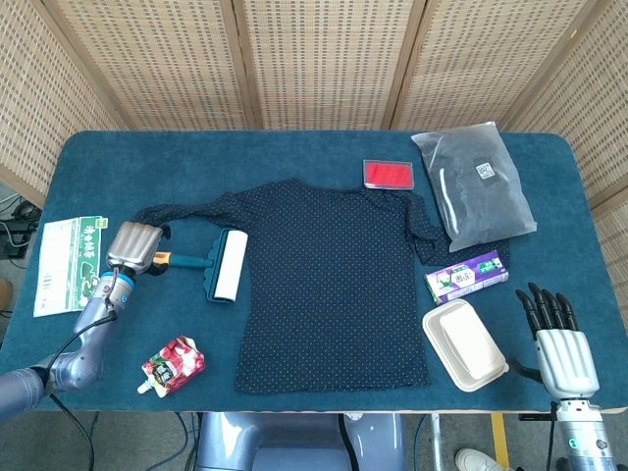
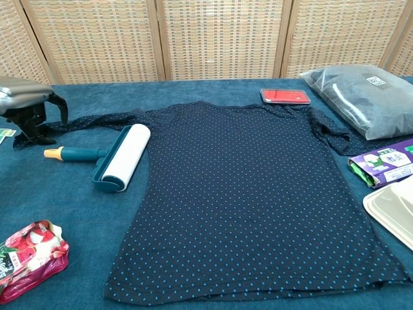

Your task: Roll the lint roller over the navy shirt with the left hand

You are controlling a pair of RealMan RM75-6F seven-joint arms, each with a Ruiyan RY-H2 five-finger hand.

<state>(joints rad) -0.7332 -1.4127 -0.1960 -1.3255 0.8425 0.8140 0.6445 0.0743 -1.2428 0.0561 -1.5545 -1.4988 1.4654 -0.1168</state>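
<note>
The lint roller [image 1: 218,265] lies on the blue table [image 1: 294,147] against the navy shirt [image 1: 334,285], its white drum at the shirt's edge below the outstretched sleeve. The left hand [image 1: 135,248] hangs just above the yellow handle tip, fingers curled downward, holding nothing. Well to the right of the shirt, the right hand [image 1: 561,345] rests empty, fingers straight and slightly spread.

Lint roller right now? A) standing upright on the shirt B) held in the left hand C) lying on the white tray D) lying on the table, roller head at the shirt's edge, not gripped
D: the lint roller lies flat beside the shirt, and the left hand hovers above its handle end without gripping it.
</note>
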